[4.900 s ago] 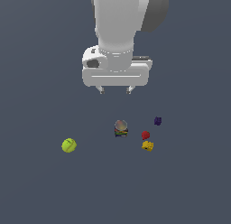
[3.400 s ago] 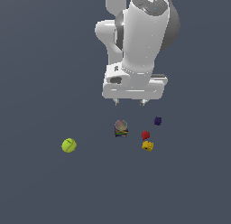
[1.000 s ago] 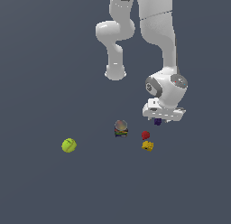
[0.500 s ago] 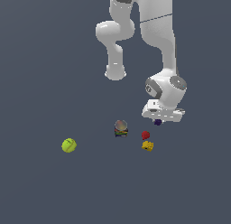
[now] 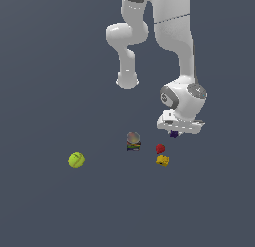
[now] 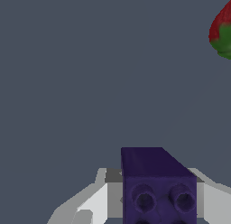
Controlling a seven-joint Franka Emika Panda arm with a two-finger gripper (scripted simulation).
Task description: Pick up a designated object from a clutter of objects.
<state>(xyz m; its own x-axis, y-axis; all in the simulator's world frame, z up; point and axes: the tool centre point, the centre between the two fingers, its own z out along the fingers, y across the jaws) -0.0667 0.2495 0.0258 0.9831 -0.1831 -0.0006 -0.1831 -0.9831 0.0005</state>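
Gripper [image 5: 175, 133] sits low over purple block [image 6: 158, 187], fingers [image 6: 92, 205] flanking it (contact unclear, so grip state cannot be told). Block lies right of the red piece [image 5: 160, 149], apart, allowing a clean straddle.

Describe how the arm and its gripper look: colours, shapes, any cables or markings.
The arm is glossy white, built of thick rounded tube segments joined by bulbous elbows, with dark grey at the top joint and a dark ring on the wrist joint. The gripper is a flat white rectangular block; in the wrist view its fingers look pale grey-white and angular. No cables show, but there are small markings.
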